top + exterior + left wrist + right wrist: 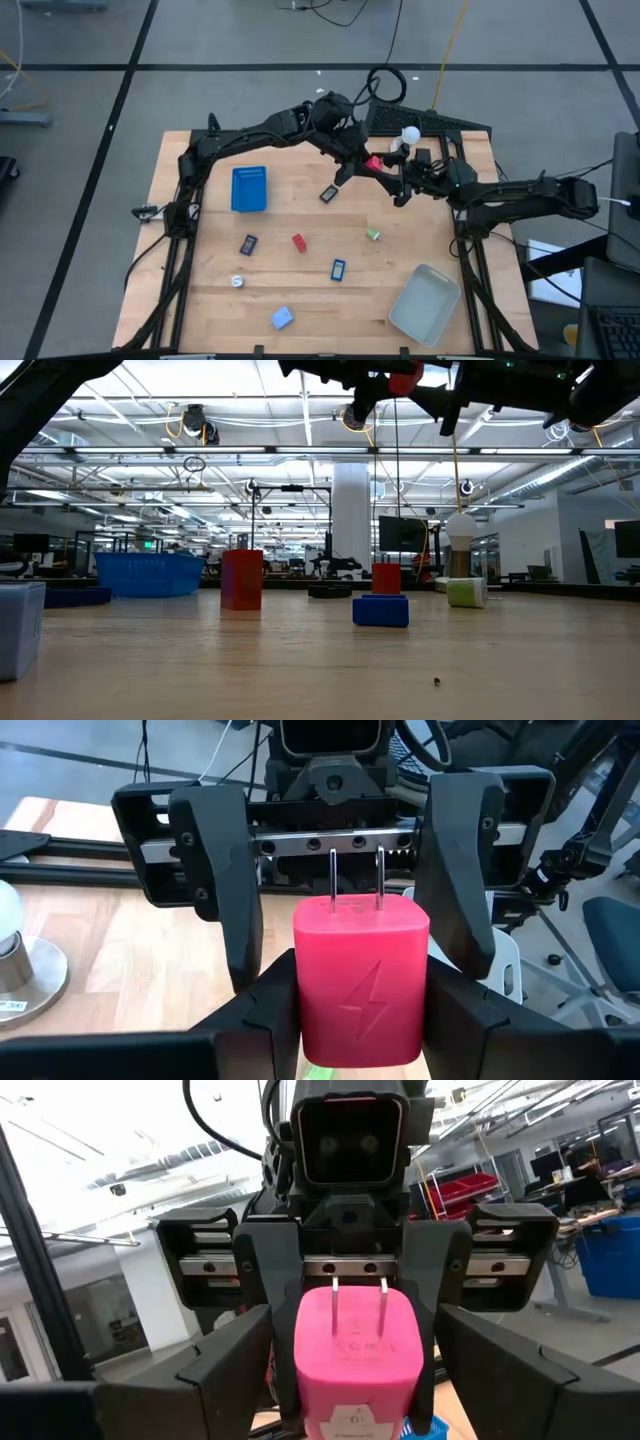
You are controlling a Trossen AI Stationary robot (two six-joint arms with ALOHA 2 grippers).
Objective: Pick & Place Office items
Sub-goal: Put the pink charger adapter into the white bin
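Note:
High over the table's far middle, my left gripper [362,160] is shut on a red plug-in charger block [362,980] with two metal prongs [355,875]. My right gripper [394,176] faces it from the right, open. Its fingers [215,1365] stand on either side of the block [358,1350] with a gap to it. On the wood lie a black clip [328,194], a red block [299,241], a green piece [373,234], blue pieces [338,268] [248,243] [282,317] and a silvery-white piece [238,281]. My left gripper pinches the charger block between its two fingers [262,1010], on the lower part of its two narrow sides [300,1005]. The fingers come from the table's left, slanting a little downward. The block is lifted well clear of the table, its lightning-bolt face toward my left wrist and its prongs at the far end.
A blue basket [249,188] stands at the left of the wood. A translucent tray [425,303] sits at the near right corner. A white knob-topped stand [409,135] rises at the far edge, just behind the two grippers.

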